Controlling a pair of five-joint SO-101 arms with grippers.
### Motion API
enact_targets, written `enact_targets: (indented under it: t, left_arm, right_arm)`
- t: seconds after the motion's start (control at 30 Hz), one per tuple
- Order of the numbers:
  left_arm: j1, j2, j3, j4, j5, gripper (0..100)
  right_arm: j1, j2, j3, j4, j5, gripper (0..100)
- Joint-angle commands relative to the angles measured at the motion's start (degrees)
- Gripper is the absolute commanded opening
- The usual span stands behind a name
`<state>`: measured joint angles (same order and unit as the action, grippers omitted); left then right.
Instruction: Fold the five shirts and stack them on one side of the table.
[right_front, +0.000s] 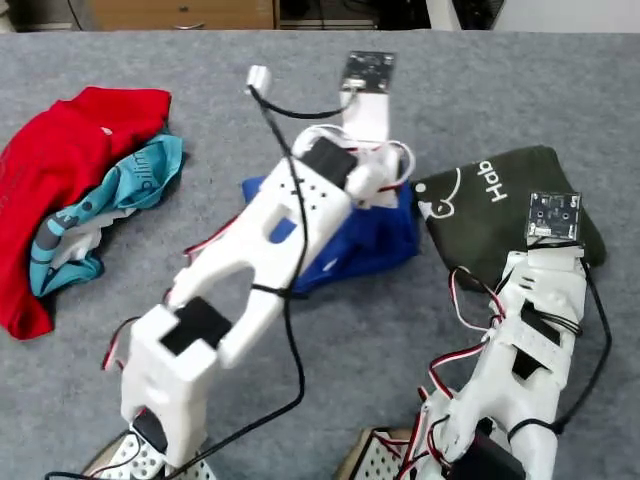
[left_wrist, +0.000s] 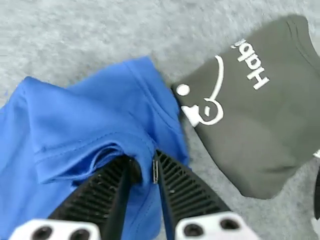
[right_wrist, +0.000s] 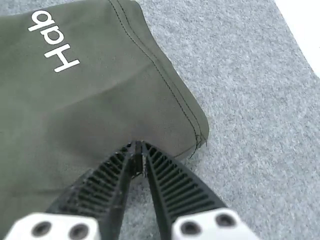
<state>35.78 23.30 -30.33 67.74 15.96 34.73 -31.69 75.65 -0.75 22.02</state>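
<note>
Crumpled blue cotton shirt (right_front: 360, 245) (left_wrist: 75, 125) at table centre, one fold clamped between the closed jaws of the left gripper (left_wrist: 145, 170). Just beside it, to the right, dark green folded shirt with white print (right_front: 490, 215) (right_wrist: 75, 100), lying flat. Right gripper (right_wrist: 136, 150) closed, tips touching that shirt near a hemmed corner; cloth between the jaws not discernible. At the table's left edge, well apart, red shirt (right_front: 60, 170) heaped with a teal printed shirt (right_front: 130, 185). Underneath all, grey felt-covered table (right_front: 500, 90).

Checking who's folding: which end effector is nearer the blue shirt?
Left. The left end effector pinches the blue shirt; the right end effector is at the dark green shirt.
</note>
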Motion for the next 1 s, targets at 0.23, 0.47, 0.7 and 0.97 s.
enact_targets:
  t: [0.23,0.47,0.7,0.97]
  left_arm:
    - [1.67,9.10,-14.68,3.34,0.35,2]
    - [1.85,9.89,-16.00,3.16,0.35,2]
    - [1.41,9.36,-16.09,6.33,2.64,21]
    - [-7.56,6.37,-31.03,18.29,6.42,18]
  right_arm:
    - [0.84,-1.98,0.04,-1.32,-0.35,0.5]
    - [0.84,-1.98,0.04,-1.23,-0.18,0.5]
    - [0.75,-1.98,0.13,-1.14,-0.18,0.5]
    - [0.92,-2.42,-0.84,0.62,0.00,0.5]
